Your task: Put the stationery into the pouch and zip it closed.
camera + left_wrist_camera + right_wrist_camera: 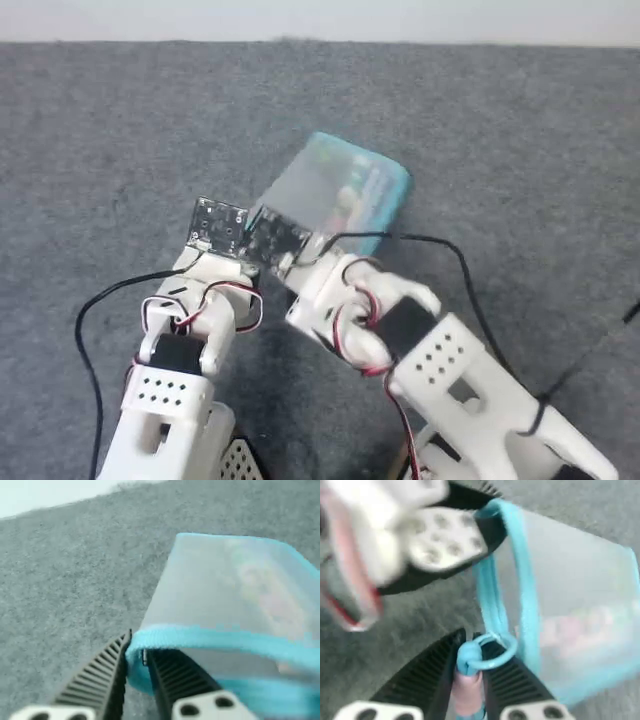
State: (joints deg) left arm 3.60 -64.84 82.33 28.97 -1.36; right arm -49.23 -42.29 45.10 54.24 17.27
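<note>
Around the work: grey felt-like tabletop (pixel 100 120) on all sides, a pale wall (pixel 300 20) along the far edge, and a black cable (pixel 440 240) running from the right arm past the near edge of the pouch. Crowded over that near end in the high view: both wrist cameras and the white arm housings, hiding it from above.

Just beyond the two arms, its near end held up off the tabletop: the pouch (pixel 345 190), set at an angle with its far end toward the right. Translucent, frosted body with bright blue trim at the edges and along the mouth. Inside, blurred red, green and pinkish contents (pixel 580 625), too soft to tell apart. Hard to tell how far the zip is drawn.

Left end effector (pixel 136 647) clamped on the blue rim at the pouch's near corner, with a ribbed black finger on either side of the fabric. Right end effector (pixel 470 642) closed on the zipper pull (pixel 487 650), a blue ring with a pinkish tab pinched between the fingers, close beside the left one.
</note>
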